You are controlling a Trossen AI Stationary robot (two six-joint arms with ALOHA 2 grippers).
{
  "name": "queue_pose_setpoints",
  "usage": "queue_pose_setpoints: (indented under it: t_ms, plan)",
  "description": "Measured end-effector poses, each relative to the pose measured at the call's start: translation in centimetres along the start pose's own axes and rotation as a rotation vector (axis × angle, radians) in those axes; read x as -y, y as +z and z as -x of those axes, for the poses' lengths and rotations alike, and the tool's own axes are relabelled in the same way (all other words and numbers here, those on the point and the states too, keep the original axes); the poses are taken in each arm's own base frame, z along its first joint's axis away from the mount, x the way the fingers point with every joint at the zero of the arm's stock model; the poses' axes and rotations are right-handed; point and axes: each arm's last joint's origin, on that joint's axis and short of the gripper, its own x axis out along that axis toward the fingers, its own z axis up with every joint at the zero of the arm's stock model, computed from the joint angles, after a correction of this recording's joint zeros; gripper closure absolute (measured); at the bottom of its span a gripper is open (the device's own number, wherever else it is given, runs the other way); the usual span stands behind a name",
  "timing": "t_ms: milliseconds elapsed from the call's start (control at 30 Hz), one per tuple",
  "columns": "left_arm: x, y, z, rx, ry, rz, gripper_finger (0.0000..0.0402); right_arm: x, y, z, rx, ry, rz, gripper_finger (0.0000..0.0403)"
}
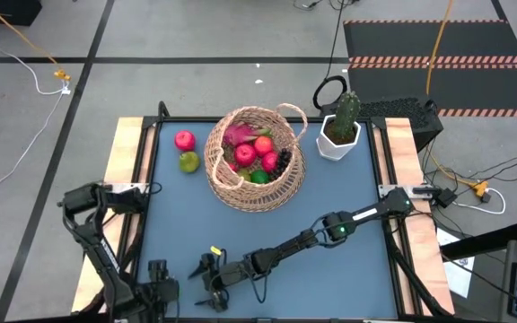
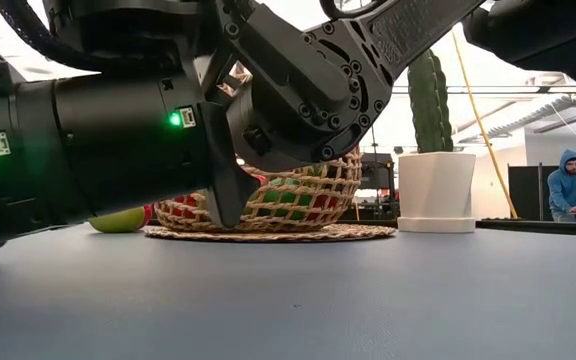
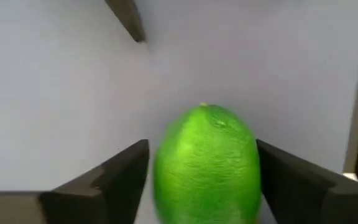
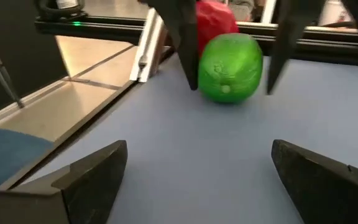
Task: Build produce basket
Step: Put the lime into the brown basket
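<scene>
Green textured toy lime [image 3: 205, 163] sits on the blue-grey table [image 1: 348, 202] at its near edge between the left gripper [image 3: 202, 171]'s part-open fingers, not yet clamped; best squeeze centred, while right gripper [image 4: 199, 174] waits wide, empty, facing it.

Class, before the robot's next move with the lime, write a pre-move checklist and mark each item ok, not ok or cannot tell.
1. Lime sits between the left gripper fingers: ok.
2. Fingers closed firmly on the lime: not ok, a slim gap shows.
3. Right gripper keeps apart from the lime: ok, open and short of it.
4. Basket upright with room: ok.
5. All fruit in the basket: not ok, apple and pear lie beside it.
</scene>
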Motion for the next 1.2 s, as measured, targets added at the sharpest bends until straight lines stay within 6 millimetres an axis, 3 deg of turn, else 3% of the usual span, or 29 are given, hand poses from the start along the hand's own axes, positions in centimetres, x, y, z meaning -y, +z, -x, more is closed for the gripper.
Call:
queue_pose_setpoints:
  t_ms: [167, 367, 533, 667, 1200]
  plan:
    - [-0.2, 0.0, -0.3, -0.023, 0.002, -0.017, 0.0199, 0.2, 0.1, 0.0, 0.011, -0.07, -0.035, 0.0009]
    - [-0.6, 0.8, -0.4, 0.075, 0.047, -0.063, 0.0199, 0.5, 0.9, 0.1, 0.099, -0.159, -0.266, 0.0009]
    - [-0.8, 1.3, -0.4, 0.195, 0.104, -0.104, 0.0199, 0.4, 3.0, 0.4, 0.213, -0.118, -0.491, 0.0009]
    - [-0.8, 1.5, -0.4, 0.237, 0.133, -0.169, 0.019, 0.3, 4.5, 0.8, 0.213, -0.111, -0.566, 0.0009]
    - [-1.2, 3.2, -0.4, 0.452, 0.252, -0.231, 0.0196, 0.5, 3.9, 0.9, 0.118, -0.228, -0.725, 0.0009]
